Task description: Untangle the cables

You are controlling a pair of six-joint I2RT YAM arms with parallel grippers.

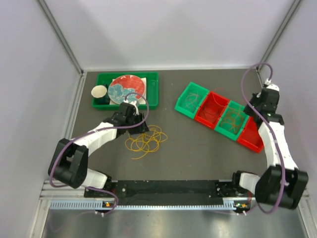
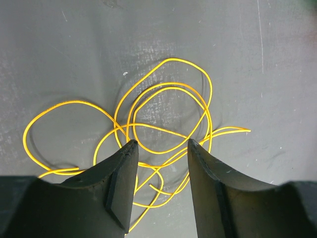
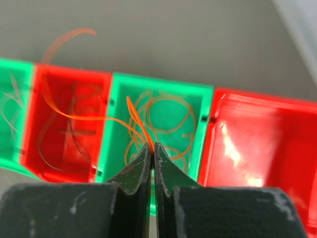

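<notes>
A tangle of yellow cables [image 1: 146, 139] lies on the dark table just in front of my left gripper [image 1: 139, 125]. In the left wrist view the left gripper [image 2: 161, 144] is open and hovers over the yellow loops [image 2: 171, 59], with some strands passing between its fingers [image 2: 119, 173]; nothing is gripped. My right gripper [image 3: 152, 145] is shut on an orange cable [image 3: 136, 119] above a green bin [image 3: 158, 79] that holds coiled orange cable [image 3: 173, 101]. The orange cable trails left across the neighbouring red bin [image 3: 69, 72]. In the top view the right gripper [image 1: 252, 112] is over the row of bins.
A row of green [image 1: 192, 100], red [image 1: 212, 109], green [image 1: 233, 120] and red [image 1: 250, 135] bins runs diagonally at the right. A green tray [image 1: 153, 91] with a red plate [image 1: 128, 88] and a cup [image 1: 99, 91] stands at the back left. Enclosure walls surround the table.
</notes>
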